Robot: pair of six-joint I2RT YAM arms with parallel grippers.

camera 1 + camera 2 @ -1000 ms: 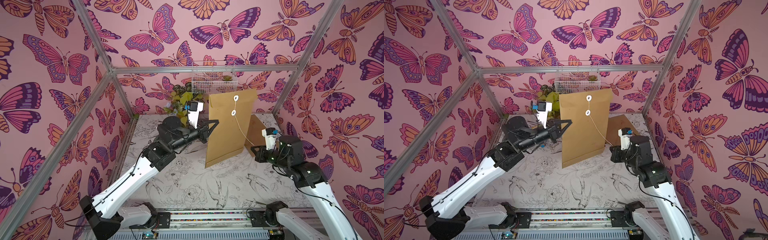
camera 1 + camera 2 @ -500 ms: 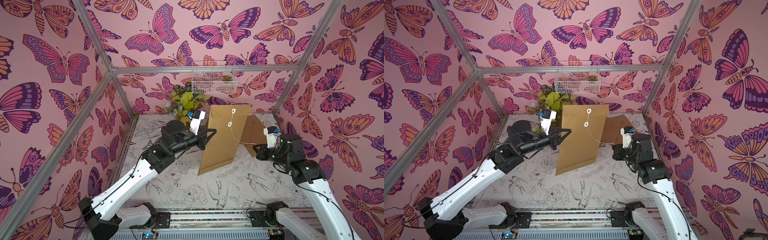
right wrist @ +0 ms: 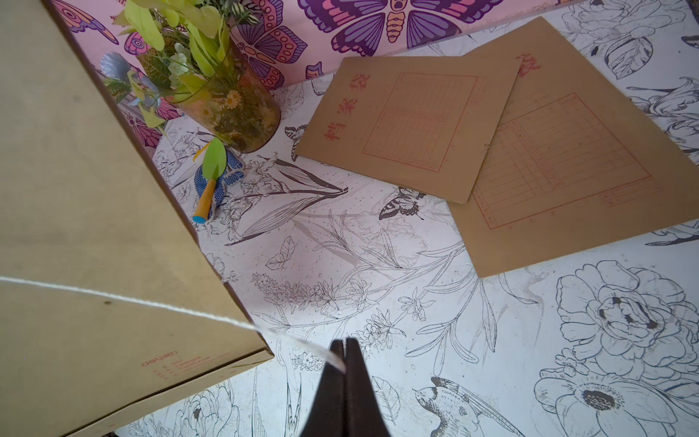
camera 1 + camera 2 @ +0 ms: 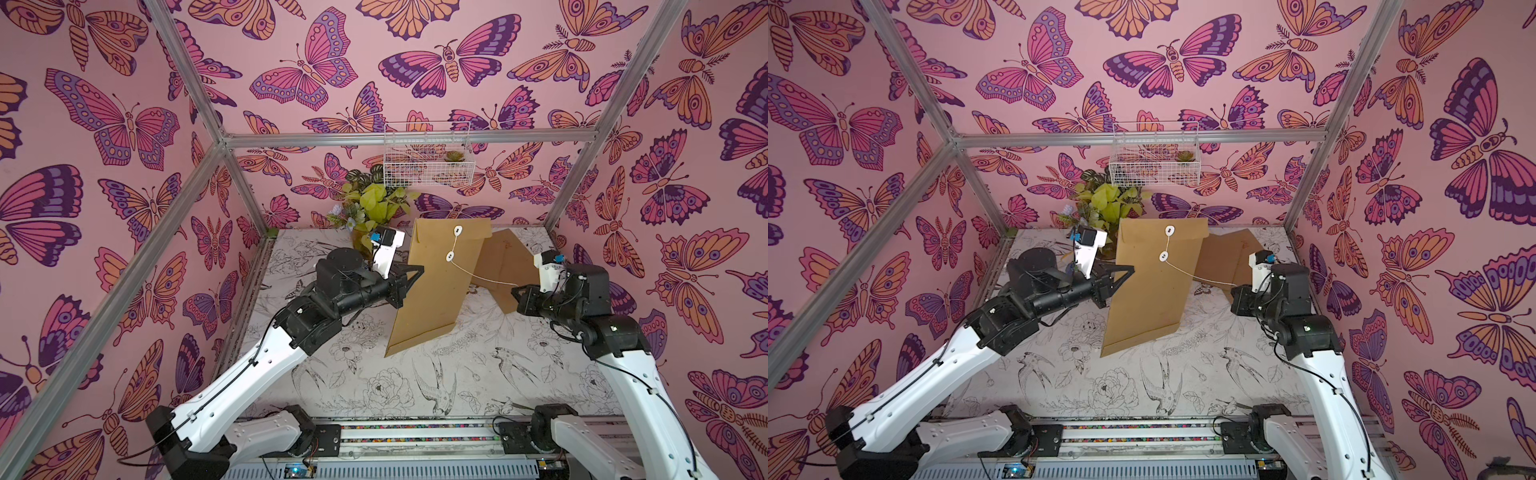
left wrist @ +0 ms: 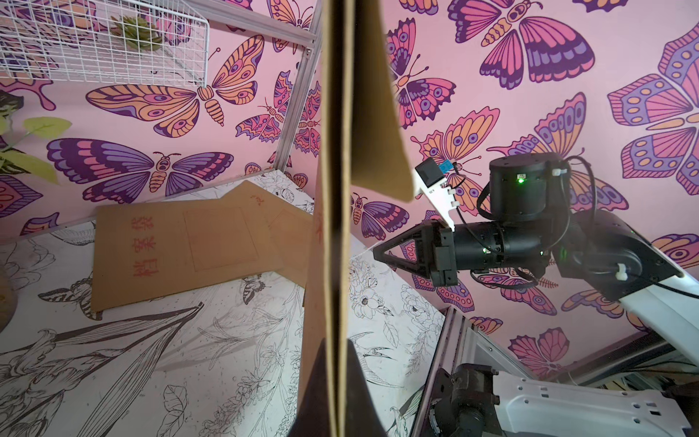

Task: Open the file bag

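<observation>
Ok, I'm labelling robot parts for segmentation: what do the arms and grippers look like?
The left arm and right arm have white links and black joint housings, with thin black cables clipped along the white. Each wrist bears a white camera bracket with a blue tab. The left gripper and right gripper have black fingers tapering to a point.

On the file bag [image 3: 94, 227], near a corner, a small red brand mark reads "deli", upright in the right wrist view; the tiny red lines under it are too small to read; the upper flat envelope [image 3: 408, 125] bears three large red characters, 档案袋, beside a red ruled form; the lower envelope [image 3: 567, 170] shows only part of one red character.
</observation>
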